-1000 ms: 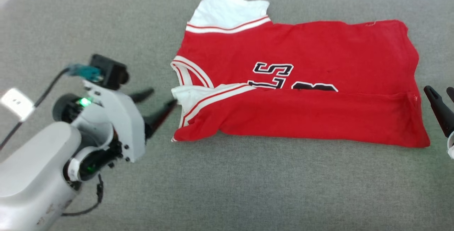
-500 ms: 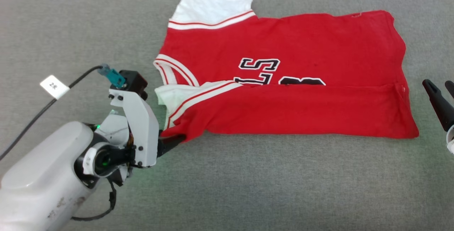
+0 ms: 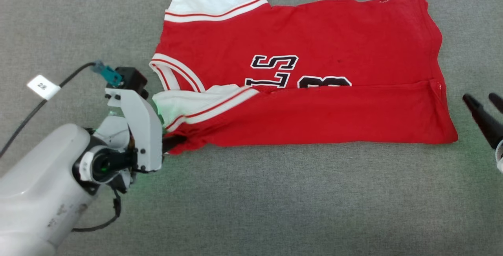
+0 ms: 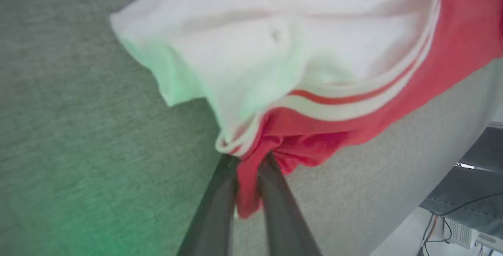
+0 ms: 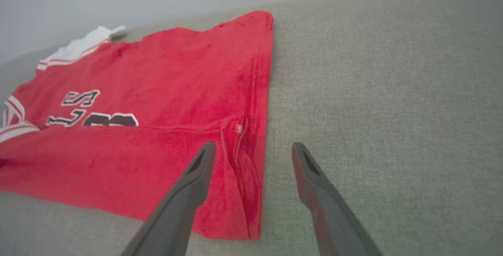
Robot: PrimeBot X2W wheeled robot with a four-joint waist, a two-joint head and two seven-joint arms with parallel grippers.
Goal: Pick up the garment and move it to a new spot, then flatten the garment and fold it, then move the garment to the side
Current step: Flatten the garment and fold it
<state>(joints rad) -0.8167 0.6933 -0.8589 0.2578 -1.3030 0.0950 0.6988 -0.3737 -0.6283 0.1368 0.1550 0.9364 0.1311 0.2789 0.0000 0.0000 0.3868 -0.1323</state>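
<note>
The left pincer [image 4: 246, 161] pinches a corner of the garment [image 3: 322, 39] — the fold step, it seems. The right pincer [image 5: 253, 148] is spread — next it should grab the hem.

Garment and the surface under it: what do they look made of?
The garment looks like soft matte knit, likely cotton jersey: it creases and bunches where the left gripper pinches it. Its lettering looks printed or stitched on; I cannot tell which. The surface is matte grey woven fabric with a fine flecked weave, probably upholstery.

Probably a lab, grey fabric surface [image 3: 275, 201], cabled electronics box [image 4: 461, 230]
</note>
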